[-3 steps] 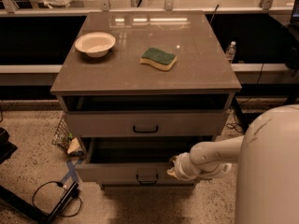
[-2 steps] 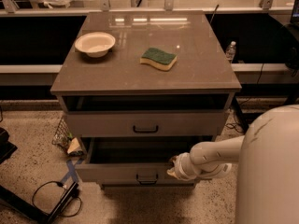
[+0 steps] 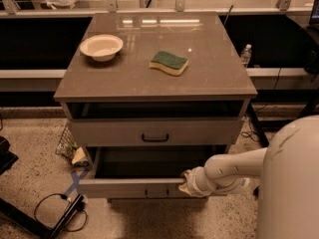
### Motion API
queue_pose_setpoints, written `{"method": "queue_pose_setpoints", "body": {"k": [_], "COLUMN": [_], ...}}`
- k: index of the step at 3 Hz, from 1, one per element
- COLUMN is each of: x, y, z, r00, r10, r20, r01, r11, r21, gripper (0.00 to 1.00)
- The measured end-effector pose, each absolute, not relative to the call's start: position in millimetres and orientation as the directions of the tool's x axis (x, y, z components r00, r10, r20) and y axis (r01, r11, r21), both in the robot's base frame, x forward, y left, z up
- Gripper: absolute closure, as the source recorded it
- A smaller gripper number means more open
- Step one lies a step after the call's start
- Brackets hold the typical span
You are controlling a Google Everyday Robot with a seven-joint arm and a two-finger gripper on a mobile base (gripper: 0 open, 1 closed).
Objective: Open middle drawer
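Low in the frame, the middle drawer, a wide shallow grey-beige drawer with a plain flat front, stands pulled well out of the cabinet, its dark inside open to view. Its small black bar handle sits at the centre of the front. The pale gripper rests against the top edge of that front, just right of the handle. Whether it is clamped on the edge or released cannot be told. The white arm runs from it to the rounded white robot body at the lower right of the frame.

Above, a matching grey-beige upper drawer with a black handle of its own sits slightly out, a dark gap showing over it. The brown glossy cabinet top carries a shallow cream bowl toward its upper left and a yellow sponge with a green face near the middle (the two lie well apart). A clear plastic bottle stands behind the top's right edge. On the speckled floor at the lower left lie a black cable and a blue tape cross.
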State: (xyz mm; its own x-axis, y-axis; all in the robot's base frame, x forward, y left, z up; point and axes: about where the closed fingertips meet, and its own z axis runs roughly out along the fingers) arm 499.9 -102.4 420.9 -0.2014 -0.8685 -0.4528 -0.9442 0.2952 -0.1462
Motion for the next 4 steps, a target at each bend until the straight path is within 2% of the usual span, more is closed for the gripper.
{"method": "queue_pose_setpoints", "body": {"k": [3, 4], "x": [500, 481], "y": [-102, -102], "z": [429, 424], "r00": [-0.201, -0.203], "r10": [-0.869, -0.862], "r20": [-0.453, -0.464], "r01": [-0.944, -0.954], "r11": [0.295, 0.282], "r21": [-0.146, -0.106], "gripper": [1.00, 1.00]}}
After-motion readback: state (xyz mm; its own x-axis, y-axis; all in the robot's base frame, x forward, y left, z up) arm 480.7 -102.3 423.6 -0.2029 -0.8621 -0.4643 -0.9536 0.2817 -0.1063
